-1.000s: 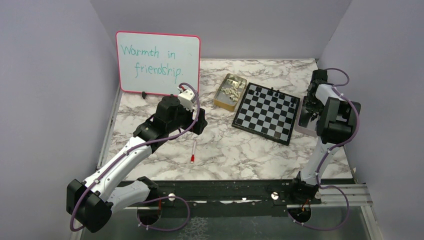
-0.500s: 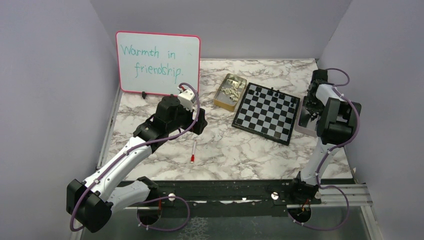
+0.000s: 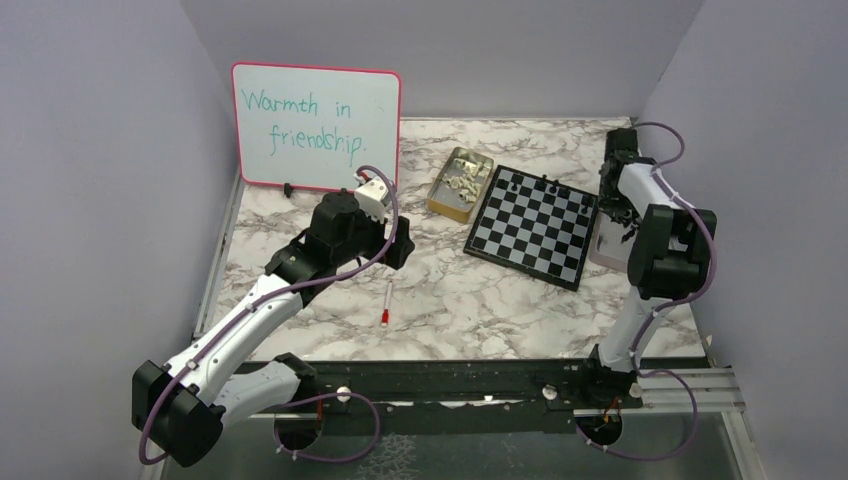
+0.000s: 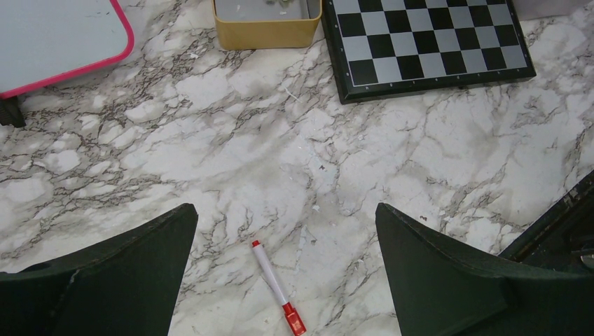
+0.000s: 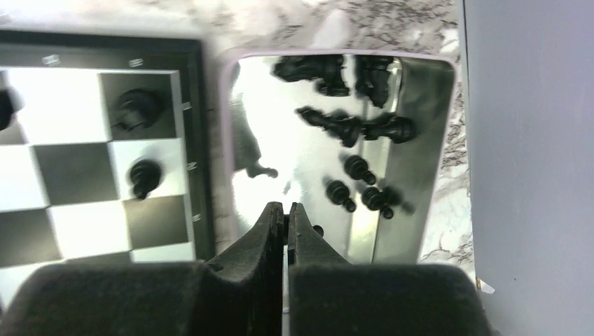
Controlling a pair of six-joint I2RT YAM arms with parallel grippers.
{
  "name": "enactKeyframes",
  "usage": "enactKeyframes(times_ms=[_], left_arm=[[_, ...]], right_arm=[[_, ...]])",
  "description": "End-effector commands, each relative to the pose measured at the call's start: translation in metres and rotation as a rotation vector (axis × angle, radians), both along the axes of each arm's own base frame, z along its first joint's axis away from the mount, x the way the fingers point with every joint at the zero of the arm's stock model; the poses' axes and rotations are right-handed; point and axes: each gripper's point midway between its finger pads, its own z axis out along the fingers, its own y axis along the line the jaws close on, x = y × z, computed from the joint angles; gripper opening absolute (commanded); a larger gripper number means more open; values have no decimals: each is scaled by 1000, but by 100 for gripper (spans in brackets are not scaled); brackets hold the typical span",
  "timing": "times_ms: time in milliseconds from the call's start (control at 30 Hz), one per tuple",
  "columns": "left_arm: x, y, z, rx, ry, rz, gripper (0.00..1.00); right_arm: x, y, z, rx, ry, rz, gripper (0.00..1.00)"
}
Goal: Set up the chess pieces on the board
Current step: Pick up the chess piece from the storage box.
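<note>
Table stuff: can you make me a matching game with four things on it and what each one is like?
Things:
1. pen
2. whiteboard
3. yellow box
4. shiny tray

What it is like:
A. holds black chess pieces
B. has green writing on it
C. lies flat on the marble table, red-tipped
D. holds pale chess pieces

Pairs: 1-C, 2-B, 3-D, 4-A

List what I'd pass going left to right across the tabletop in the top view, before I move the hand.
whiteboard → yellow tin → chessboard → pink-rimmed tray. The pen and both arms are left out.
</note>
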Motion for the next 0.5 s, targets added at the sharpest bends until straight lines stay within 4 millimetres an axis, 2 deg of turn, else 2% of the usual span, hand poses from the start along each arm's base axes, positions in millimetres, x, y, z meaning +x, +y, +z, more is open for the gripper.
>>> enactKeyframes(times_ms=[0,200,467], left_arm=[[1,2,4,-10,-21,12,98],[1,2,5,-14,-26,14,98],[0,2,6,-17,-31,15,98]], right_arm=[[4,25,37,-78,-23,64,1],[10,63,43,-135,-16,150,1],[19,92,38,-196,12,257,1]])
